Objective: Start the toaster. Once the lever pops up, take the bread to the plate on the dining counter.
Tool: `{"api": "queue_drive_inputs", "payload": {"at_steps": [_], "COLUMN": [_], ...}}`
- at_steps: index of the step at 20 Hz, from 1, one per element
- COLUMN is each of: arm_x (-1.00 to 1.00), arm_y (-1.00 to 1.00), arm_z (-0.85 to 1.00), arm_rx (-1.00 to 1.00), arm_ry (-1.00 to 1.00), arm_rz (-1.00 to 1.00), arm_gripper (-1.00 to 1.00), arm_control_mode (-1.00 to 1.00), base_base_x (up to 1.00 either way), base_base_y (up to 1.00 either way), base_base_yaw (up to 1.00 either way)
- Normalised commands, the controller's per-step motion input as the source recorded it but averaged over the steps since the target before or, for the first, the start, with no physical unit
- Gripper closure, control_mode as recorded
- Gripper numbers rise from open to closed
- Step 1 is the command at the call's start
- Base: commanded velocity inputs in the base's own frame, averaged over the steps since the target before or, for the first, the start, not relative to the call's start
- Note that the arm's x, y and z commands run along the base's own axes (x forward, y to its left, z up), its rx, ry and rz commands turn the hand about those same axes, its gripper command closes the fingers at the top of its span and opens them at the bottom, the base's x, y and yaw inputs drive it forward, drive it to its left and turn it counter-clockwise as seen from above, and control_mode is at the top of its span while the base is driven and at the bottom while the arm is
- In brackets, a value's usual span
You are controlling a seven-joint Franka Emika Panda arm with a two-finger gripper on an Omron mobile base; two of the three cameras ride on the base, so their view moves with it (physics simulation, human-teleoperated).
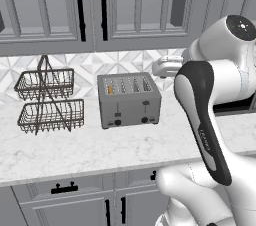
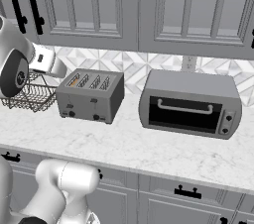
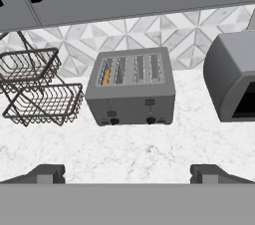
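A two-tier dark wire basket rack (image 3: 35, 87) stands left on the white marble worktop (image 3: 139, 152); beside it sits the boxy brushed-grey metal toaster (image 3: 132, 87), golden-tan bread (image 3: 106, 76) sunk in its leftmost slot; a grey toaster oven (image 2: 190, 104) at right; the two-finger gripper (image 3: 127, 173) hovers wide open, empty

wire basket rack (image 1: 46, 101), toaster oven (image 2: 190, 104), grey cabinets (image 2: 124, 7)

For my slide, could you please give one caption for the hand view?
Open gripper hovers before the toaster, bread in its leftmost slot, wire basket rack left, toaster oven right.
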Motion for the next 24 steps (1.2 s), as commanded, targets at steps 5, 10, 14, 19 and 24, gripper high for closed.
{"api": "queue_drive_inputs", "payload": {"at_steps": [5, 10, 14, 19, 24], "arm_x": [0.00, 0.00, 0.00, 0.00, 0.00], "arm_y": [0.00, 0.00, 0.00, 0.00, 0.00], "arm_z": [0.00, 0.00, 0.00, 0.00, 0.00], "arm_rx": [0.00, 0.00, 0.00, 0.00, 0.00], "arm_ry": [0.00, 0.00, 0.00, 0.00, 0.00], "arm_rz": [0.00, 0.00, 0.00, 0.00, 0.00], "arm_gripper": [-1.00, -1.00, -1.00, -1.00, -1.00], "arm_control_mode": [-1.00, -1.00, -1.00, -1.00, -1.00], "base_base_x": [0.00, 0.00, 0.00, 0.00, 0.00], "base_base_y": [0.00, 0.00, 0.00, 0.00, 0.00], "base_base_yaw": [0.00, 0.00, 0.00, 0.00, 0.00]}}
